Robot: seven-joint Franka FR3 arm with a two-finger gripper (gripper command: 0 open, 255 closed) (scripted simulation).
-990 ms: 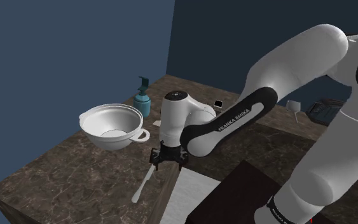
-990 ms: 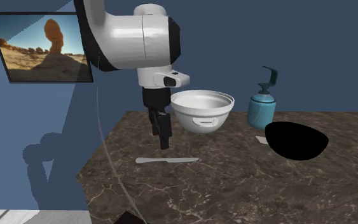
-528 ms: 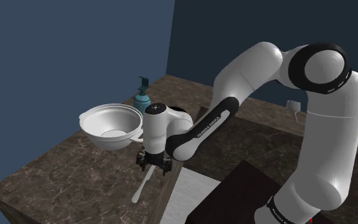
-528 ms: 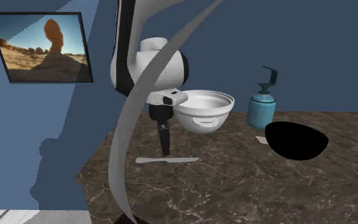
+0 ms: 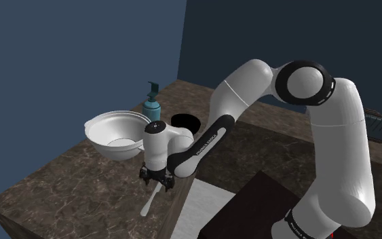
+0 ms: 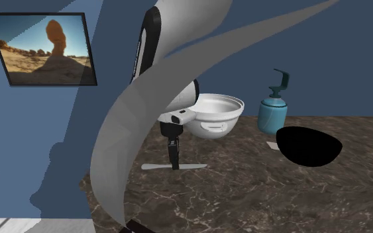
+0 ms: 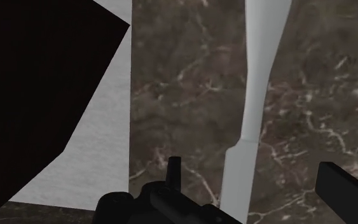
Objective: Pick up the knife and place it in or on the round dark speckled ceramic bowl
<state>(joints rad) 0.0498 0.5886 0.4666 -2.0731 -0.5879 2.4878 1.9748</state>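
Black end effector lowered since half-second ago, now at pale knife, fingers apart, straddling it.

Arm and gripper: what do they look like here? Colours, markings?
The arm is glossy white with rounded links, a dark ring at one joint and a black forearm band bearing small white lettering. The gripper is all black, with two blocky fingers.
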